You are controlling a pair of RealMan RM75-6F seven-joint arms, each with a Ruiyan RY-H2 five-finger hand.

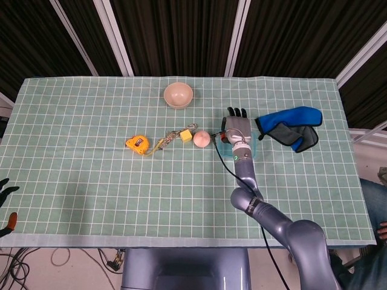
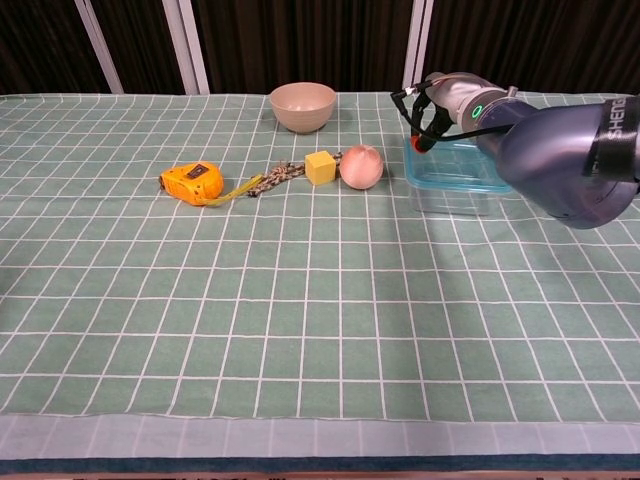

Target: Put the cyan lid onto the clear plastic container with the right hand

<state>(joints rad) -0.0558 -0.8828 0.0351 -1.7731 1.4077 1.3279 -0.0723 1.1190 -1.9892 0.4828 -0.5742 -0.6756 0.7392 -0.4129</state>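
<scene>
Clear plastic container (image 2: pixel 452 192) right of peach (image 2: pixel 361 166), cyan lid (image 2: pixel 458 172) seated on its rim. Lid thin, rectangular, translucent cyan, long axis left-right. Right hand (image 1: pixel 237 128) directly above lid, palm down, fingers (image 1: pixel 238 113) extended toward far edge; contact with lid unclear, grip cannot tell.

Most of the cyan lid (image 1: pixel 256 151) beneath the right hand (image 1: pixel 237 128); left hand (image 1: pixel 6 188) cropped at frame edge.
</scene>
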